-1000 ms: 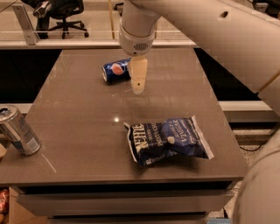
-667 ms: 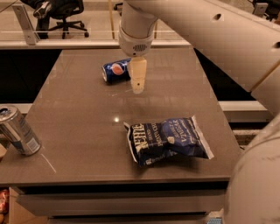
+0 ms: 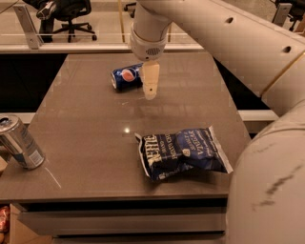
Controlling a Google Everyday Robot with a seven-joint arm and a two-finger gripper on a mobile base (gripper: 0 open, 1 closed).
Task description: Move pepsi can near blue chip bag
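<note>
The pepsi can [image 3: 126, 77] lies on its side at the far middle of the brown table [image 3: 86, 124], its logo facing me. The blue chip bag [image 3: 183, 151] lies flat near the table's front right, well apart from the can. My gripper [image 3: 150, 90] hangs from the white arm just right of the can, its cream fingers pointing down and overlapping the can's right end. It is open and does not hold the can.
A silver-grey can with a blue label [image 3: 19, 141] stands tilted at the table's front left edge. Office chairs [image 3: 66, 14] and a railing sit beyond the far edge. My white arm [image 3: 267, 157] fills the right side.
The gripper has stayed beside the can's right end. Can and bag have not visibly moved.
</note>
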